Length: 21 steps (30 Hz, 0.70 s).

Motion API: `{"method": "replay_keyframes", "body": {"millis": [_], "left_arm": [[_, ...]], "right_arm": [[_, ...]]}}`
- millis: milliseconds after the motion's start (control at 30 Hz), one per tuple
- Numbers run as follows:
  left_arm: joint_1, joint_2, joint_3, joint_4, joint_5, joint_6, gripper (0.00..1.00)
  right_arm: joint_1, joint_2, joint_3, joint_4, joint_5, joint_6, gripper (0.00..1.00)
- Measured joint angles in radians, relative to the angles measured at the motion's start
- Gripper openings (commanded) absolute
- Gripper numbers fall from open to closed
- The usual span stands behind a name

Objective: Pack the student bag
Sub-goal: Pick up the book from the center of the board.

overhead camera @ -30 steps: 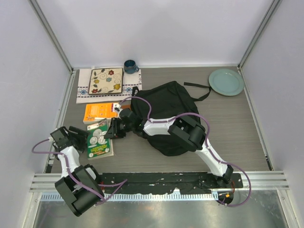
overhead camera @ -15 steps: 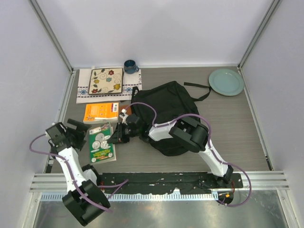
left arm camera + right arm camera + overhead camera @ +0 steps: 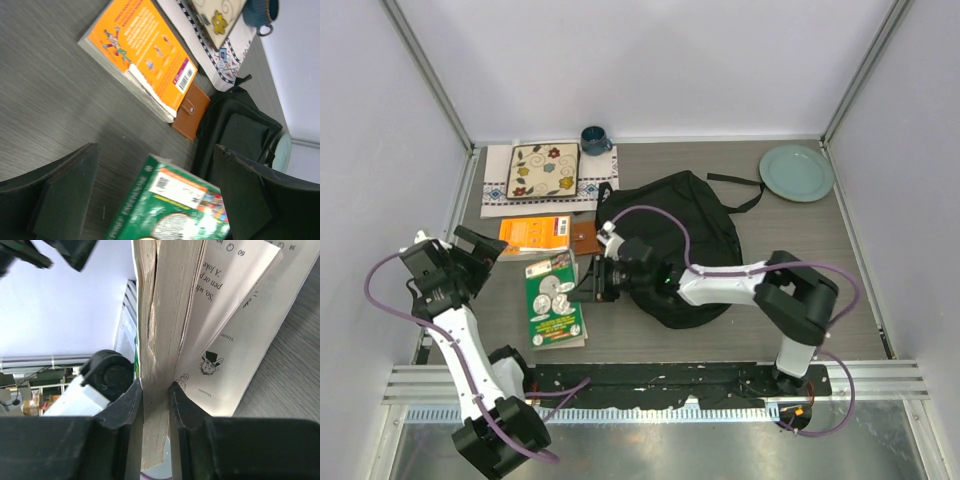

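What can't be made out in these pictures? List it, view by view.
- Top external: opening of the student bag, partly under the right arm; zipped or unzipped, cannot tell.
- Right wrist: cover of the green book; only page edges show in the right claw.
- Left wrist: the green book's title, blurred and cut by the bottom edge.
- Top external: contents of the blue mug, too small.

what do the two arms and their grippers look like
Left arm and right arm: white links between bulky black joints, with a purple cable looping along each. Left gripper and right gripper: two blocky black fingers each.
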Motion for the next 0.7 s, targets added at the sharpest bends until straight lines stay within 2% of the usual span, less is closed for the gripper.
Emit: {"method": "replay_keyframes", "body": {"millis": [267,367,500,567,700], "left_arm": [[-0.069,0.007,0.073,0.000,0.055,-0.019,1.00],[-0.077,0.019,0.109,0.005,0.069,-0.025,1.00],[-0.103,0.053,0.108,0.087,0.148,-0.078,1.00],[-0.170,0.079,0.103,0.141,0.178,-0.097,1.00],[-0.398,0.142,0.105,0.217,0.186,-0.103,0.99]], "right_arm": [[-0.085,-0.290,-0.080,-0.114,0.125,-0.064,0.00],[-0.153,-0.397,-0.144,-0.150,0.144,-0.065,0.00],[-0.246,-0.513,-0.196,-0.230,0.168,-0.077,0.00],[-0.288,-0.560,-0.209,-0.265,0.172,-0.087,0.00],[-0.364,-0.657,-0.238,-0.323,0.160,-0.101,0.00]]}}
